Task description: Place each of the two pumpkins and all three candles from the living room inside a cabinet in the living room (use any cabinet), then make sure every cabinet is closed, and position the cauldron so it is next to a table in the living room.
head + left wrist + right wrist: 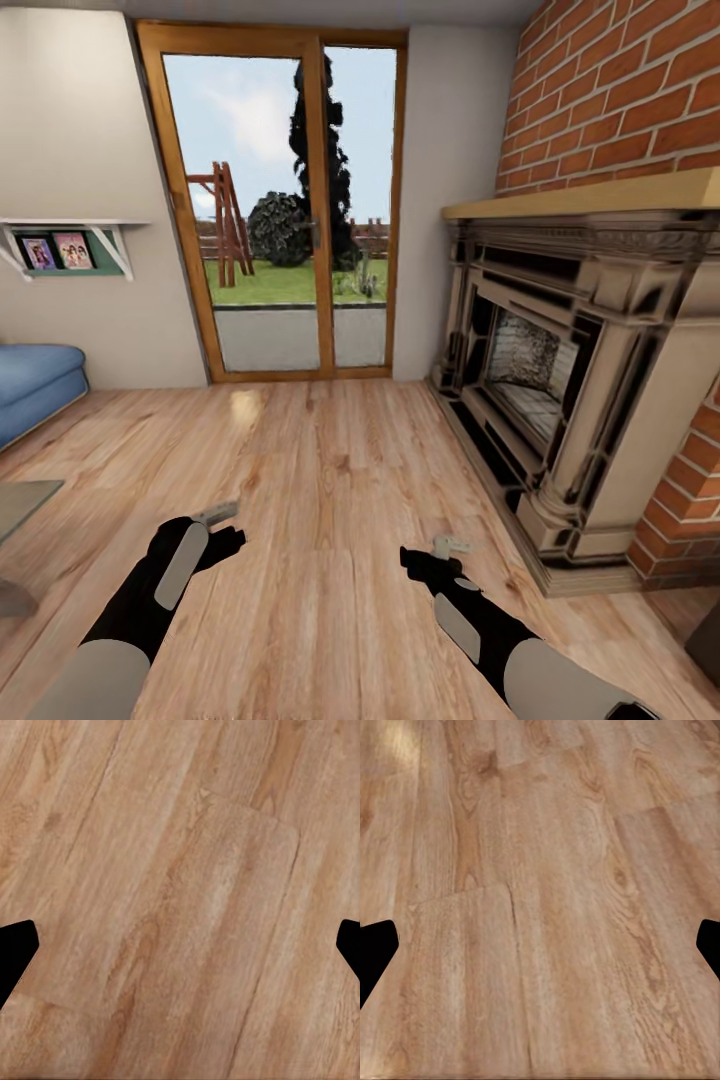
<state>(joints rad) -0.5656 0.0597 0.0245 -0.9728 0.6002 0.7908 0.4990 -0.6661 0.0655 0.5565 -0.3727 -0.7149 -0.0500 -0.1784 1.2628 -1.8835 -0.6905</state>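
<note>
Glass door [272, 210] ahead, fireplace [580, 390] right, sofa [35, 385] left

Bright, even daylight from glass door [285, 210]; soft glare patch on wood floor [245, 405]; wide-angle edge stretch; wrist views slightly soft.

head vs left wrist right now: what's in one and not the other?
Head only: glass patio door, stone fireplace under a brick wall, blue sofa edge, wall shelf with photos, both arms, the right claw.
Left wrist only: the left claw's dark fingertips at the frame edges, wide apart.
Shared: the wooden floor, bare under the left claw.
</note>
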